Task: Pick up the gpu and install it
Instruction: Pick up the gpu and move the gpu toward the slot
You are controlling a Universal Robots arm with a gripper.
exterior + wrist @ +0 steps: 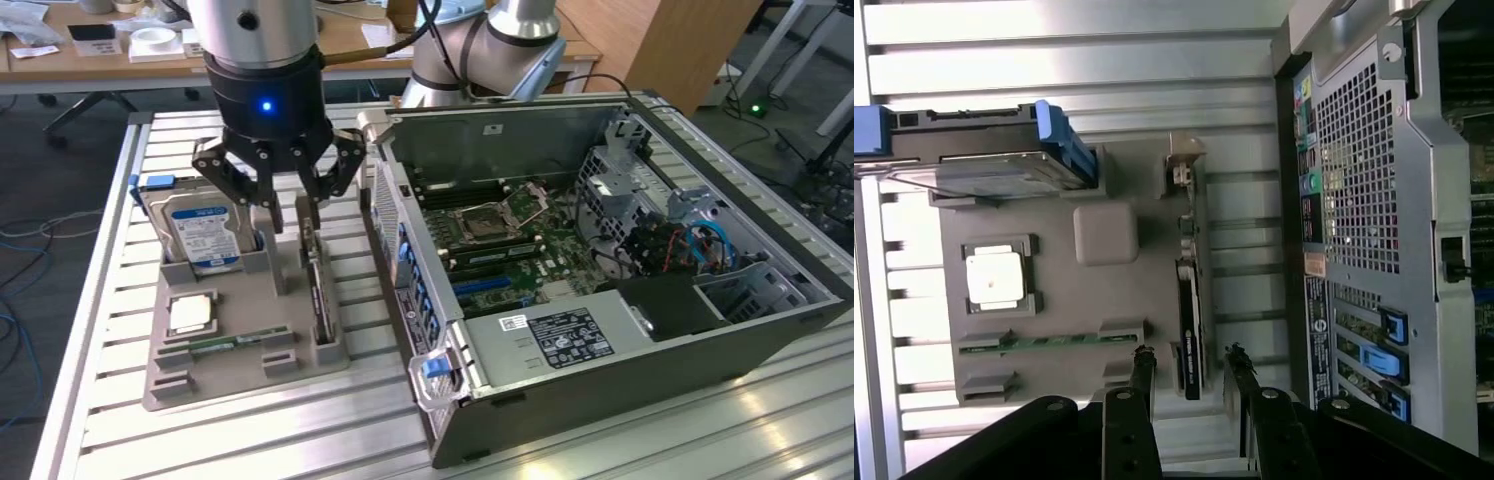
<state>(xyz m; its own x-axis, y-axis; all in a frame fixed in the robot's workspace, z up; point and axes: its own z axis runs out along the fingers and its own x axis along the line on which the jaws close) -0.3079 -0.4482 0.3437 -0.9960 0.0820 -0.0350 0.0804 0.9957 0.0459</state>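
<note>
gpu (pixel 1190 335) edgewise in tray (pixel 1064 300), seemingly ungripped

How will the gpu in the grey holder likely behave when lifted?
The gpu looks like a thin rigid board, so probably stiff and light. Standing on edge in the holder, it may tip if nudged sideways. So thin, it is probably fragile.

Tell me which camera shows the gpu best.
The wrist view: the gpu stands on edge in the grey holder, its whole length showing from the pale bracket to the dark end between the open jaws. The exterior view shows it as a thin dark strip, its far end hidden behind the gripper.
</note>
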